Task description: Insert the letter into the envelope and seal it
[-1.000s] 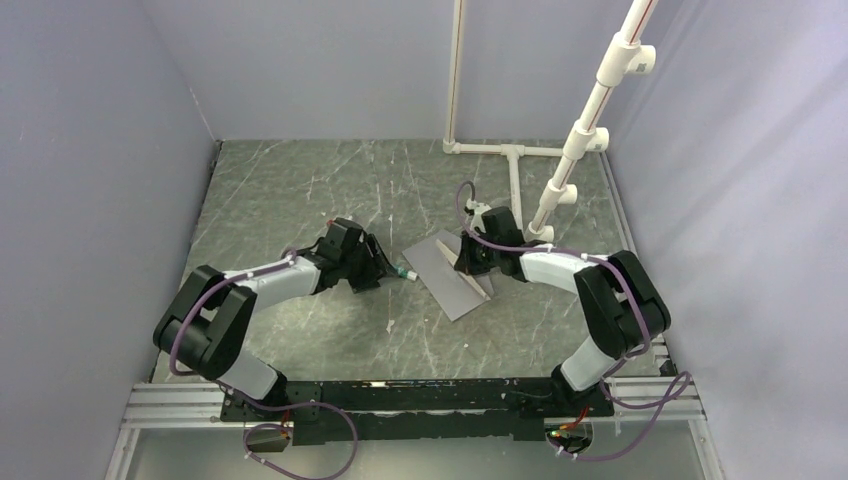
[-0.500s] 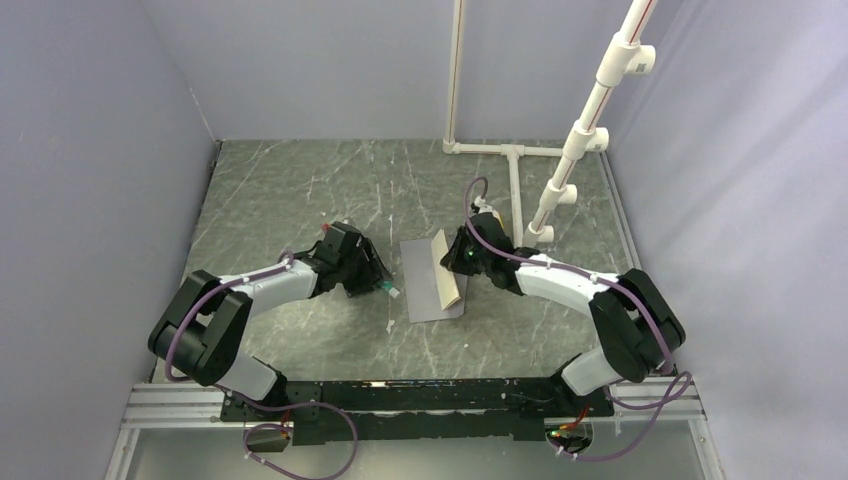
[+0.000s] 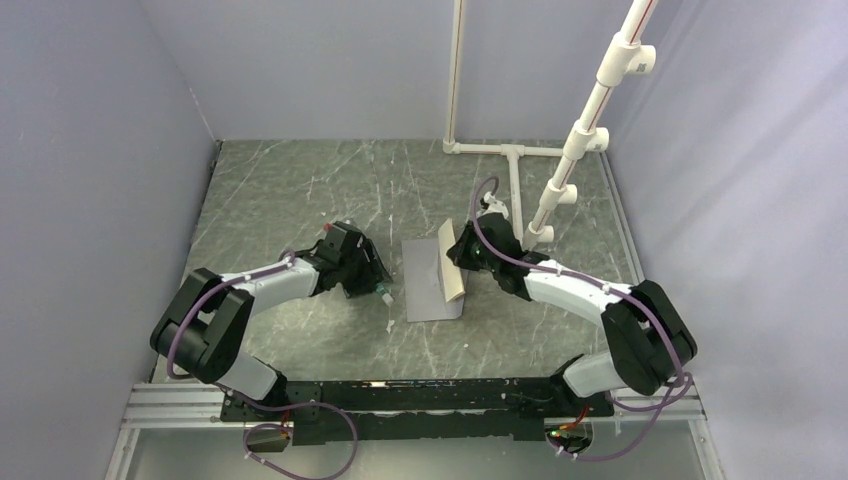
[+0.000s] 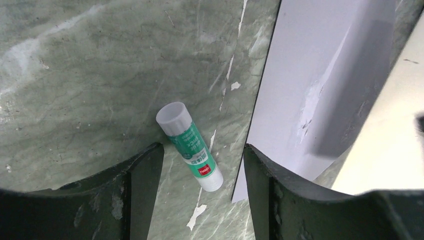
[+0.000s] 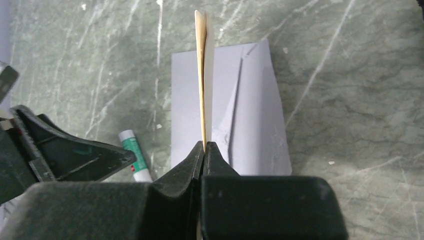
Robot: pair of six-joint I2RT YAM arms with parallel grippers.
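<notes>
Swinging inward over the last second, your right gripper (image 5: pixel 204 150) has brought the letter (image 5: pixel 204 75) above the envelope (image 5: pixel 255 135). Its jaws are pressed together on the sheet's near edge, so the tan paper stands upright on its thin side over the envelope's right half. The envelope has turned from a diagonal lie to one squared with the arms, flat on the table (image 3: pixel 300 180). Your left gripper (image 4: pixel 200 160) has shifted too, and its jaws are spread to either side of the glue stick (image 4: pixel 190 145), which lies just beside the envelope's left edge and is not yet gripped. This reads as lining up for insertion. The letter is not yet inside, and whether the flap is lifted cannot be told.
</notes>
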